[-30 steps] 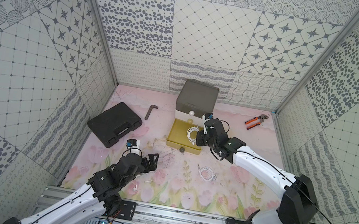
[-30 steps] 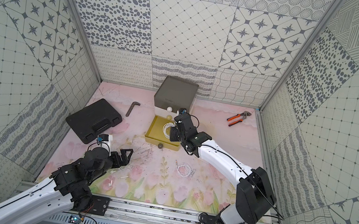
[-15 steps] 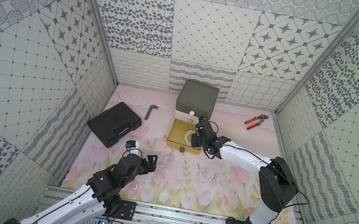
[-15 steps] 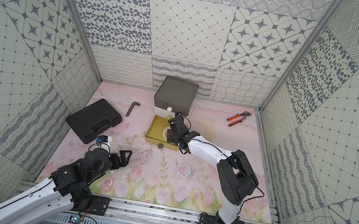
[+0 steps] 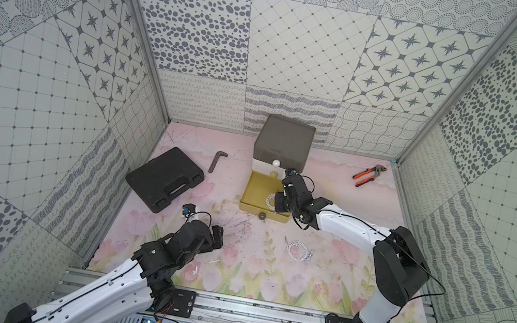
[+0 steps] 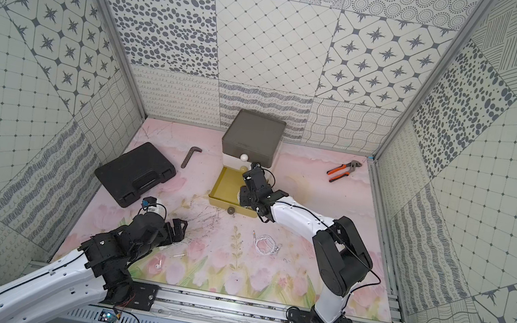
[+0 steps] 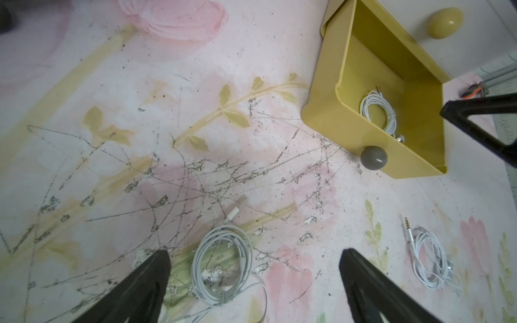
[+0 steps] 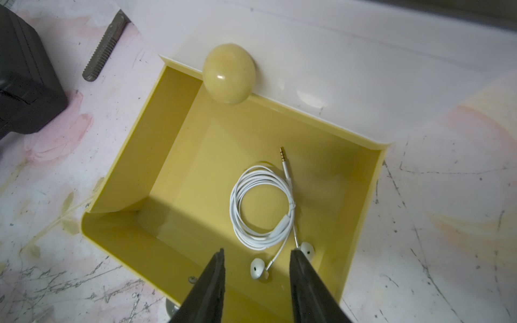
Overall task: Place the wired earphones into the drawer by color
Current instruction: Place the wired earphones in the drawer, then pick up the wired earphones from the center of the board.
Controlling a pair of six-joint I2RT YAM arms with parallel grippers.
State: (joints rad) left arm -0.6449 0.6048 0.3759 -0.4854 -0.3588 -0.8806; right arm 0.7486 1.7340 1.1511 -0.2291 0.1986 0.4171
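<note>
Right gripper [image 8: 257, 250] jaws apart, gripping nothing. White earphones [image 8: 284, 223] lie loose in the open yellow drawer [image 8: 361, 212], frame centre. Left gripper [image 7: 254, 251] spread wide over another white coil [image 7: 223, 231], bottom centre. The mark on the grey cabinet [image 5: 285, 134] front is too small to read.

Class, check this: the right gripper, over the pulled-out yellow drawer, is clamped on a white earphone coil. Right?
Not clamped. The right gripper is over the pulled-out yellow drawer, but its jaws stand apart; the white earphone coil lies loose on the drawer floor. The right wrist view shows it.
</note>
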